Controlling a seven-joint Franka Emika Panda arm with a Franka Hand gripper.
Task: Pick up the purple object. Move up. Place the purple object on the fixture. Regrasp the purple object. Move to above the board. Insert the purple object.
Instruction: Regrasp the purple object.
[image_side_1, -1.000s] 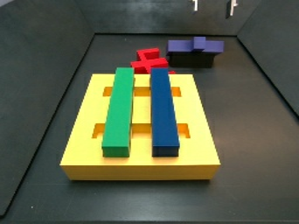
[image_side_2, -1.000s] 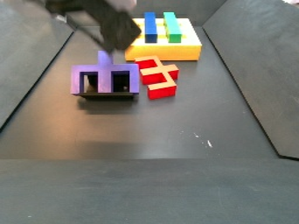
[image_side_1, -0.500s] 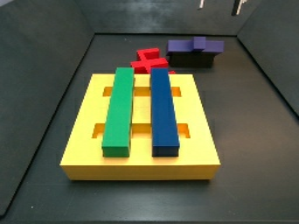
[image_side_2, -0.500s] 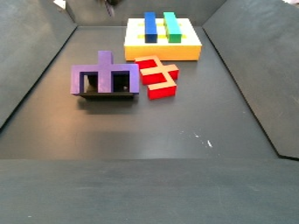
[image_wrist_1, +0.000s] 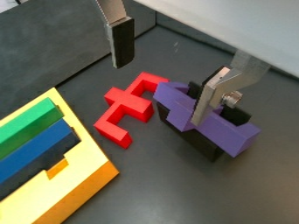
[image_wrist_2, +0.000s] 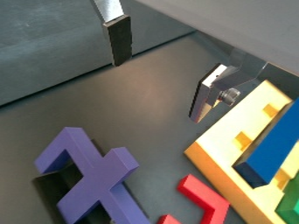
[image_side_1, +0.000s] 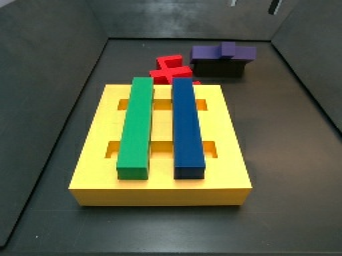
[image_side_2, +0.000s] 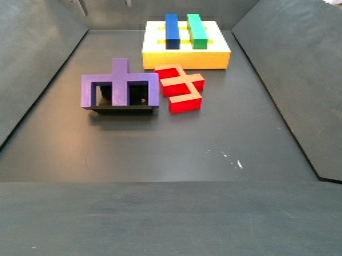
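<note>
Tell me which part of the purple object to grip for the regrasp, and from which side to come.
The purple object leans at a slant on the fixture, its stub jutting clear past the fixture's edge. The open, empty gripper is high above, so probably descend from above and pinch that stub across its two narrow sides. The red block sits close beside, leaving less room there.

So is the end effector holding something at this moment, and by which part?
Nothing is held. The end effector is open above the floor, and the purple object rests on the fixture.

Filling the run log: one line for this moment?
tool: open, empty, raised above floor | purple object: resting on fixture | board: green, blue bars seated
</note>
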